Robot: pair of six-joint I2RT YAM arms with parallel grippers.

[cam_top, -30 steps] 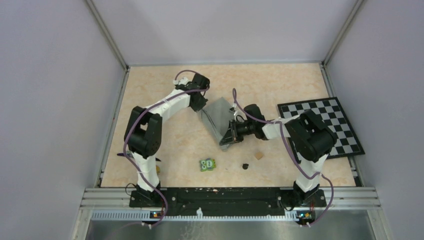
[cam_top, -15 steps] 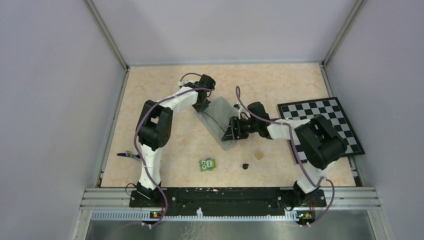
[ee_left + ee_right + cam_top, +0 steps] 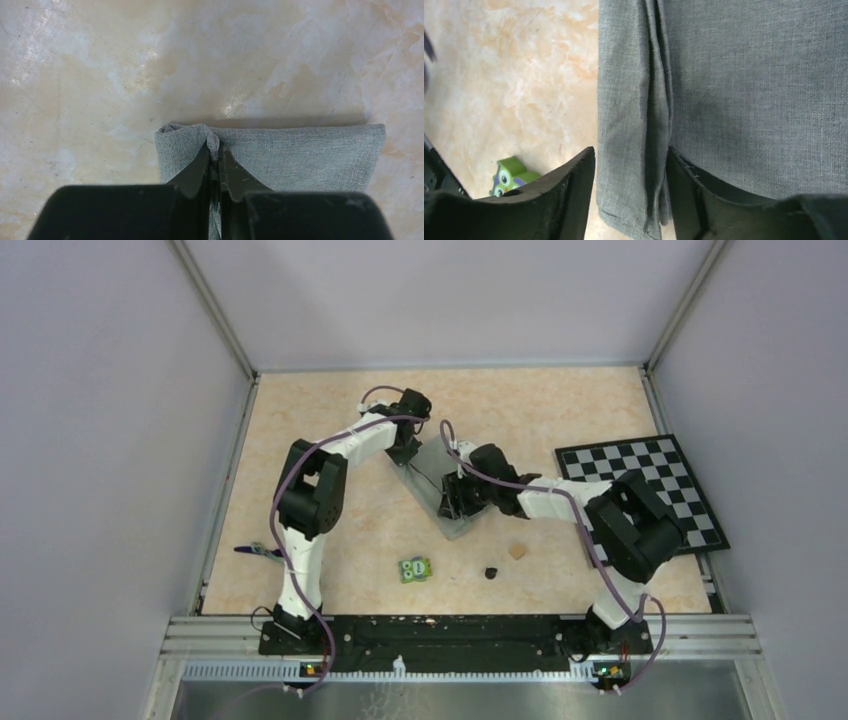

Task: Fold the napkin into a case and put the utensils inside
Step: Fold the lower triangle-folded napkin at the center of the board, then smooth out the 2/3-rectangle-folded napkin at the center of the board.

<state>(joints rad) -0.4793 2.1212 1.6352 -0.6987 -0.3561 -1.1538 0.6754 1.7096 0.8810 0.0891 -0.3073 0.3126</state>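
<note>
Grey napkin [image 3: 428, 472] lay near the middle of the counter [image 3: 560, 410], folded into a narrow band running diagonally, far end toward the left arm and near end toward the green owl block [image 3: 415, 569]. The left claw [image 3: 408, 452] sat at the band's far end. From the left wrist view, the left claw [image 3: 214, 156] was closed tight on the napkin [image 3: 300, 155], with a small ridge of cloth pinched up between the two fingertips close to one corner of the short edge. The rest of that end lay flat on the counter. The right claw [image 3: 455, 498] was low over the band's near half. From the right wrist view, the right claw [image 3: 631, 152] stood open, its fingers [image 3: 574, 185] apart and straddling the stacked long edges of the napkin [image 3: 749, 100], where several layers showed as parallel seams. It was gripping nothing. The owl block [image 3: 506, 177] showed beyond the cloth's corner, apart from it. A slim dark blue utensil [image 3: 247, 549] lay at the left edge of the counter beside the left arm, well apart from the napkin; its detail was too small to make out. A tan cube [image 3: 517, 551] and a small black piece [image 3: 491, 571] sat between the napkin and the right arm's base. The checkerboard mat [image 3: 680, 465] lay at far right, partly under the right arm.
</note>
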